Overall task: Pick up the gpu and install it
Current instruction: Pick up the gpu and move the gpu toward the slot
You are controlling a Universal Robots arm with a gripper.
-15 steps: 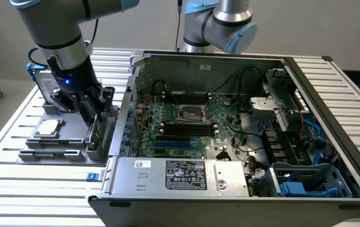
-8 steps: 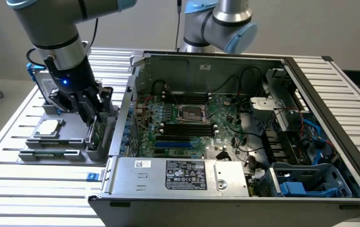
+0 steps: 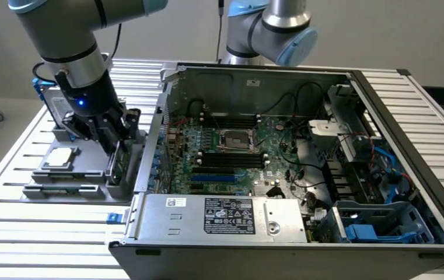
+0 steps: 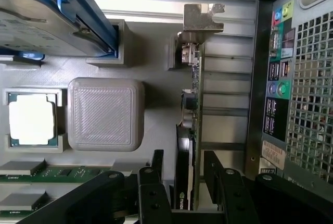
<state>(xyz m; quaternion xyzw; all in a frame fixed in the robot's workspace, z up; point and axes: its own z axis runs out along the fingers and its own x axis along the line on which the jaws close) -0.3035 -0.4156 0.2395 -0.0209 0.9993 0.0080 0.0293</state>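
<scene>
While hand (image 4: 184, 156) straddles gpu (image 4: 190, 104), grey tray (image 4: 153, 104) on slatted alu table (image 3: 51, 236)

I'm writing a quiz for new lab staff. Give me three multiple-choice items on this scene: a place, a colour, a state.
1. Where is the graphics card? A plugged into the motherboard; B standing on edge in the grey tray; C lifted in mid-air.
2. What colour is its board? A green; B red; C white.
3. How is the pincer? A shut on the card; B open, straddling the card; C open, far from the card.
Answers: B, it sits in the tray; A, its edge shows green; B, a gap shows between one finger and the card.
</scene>
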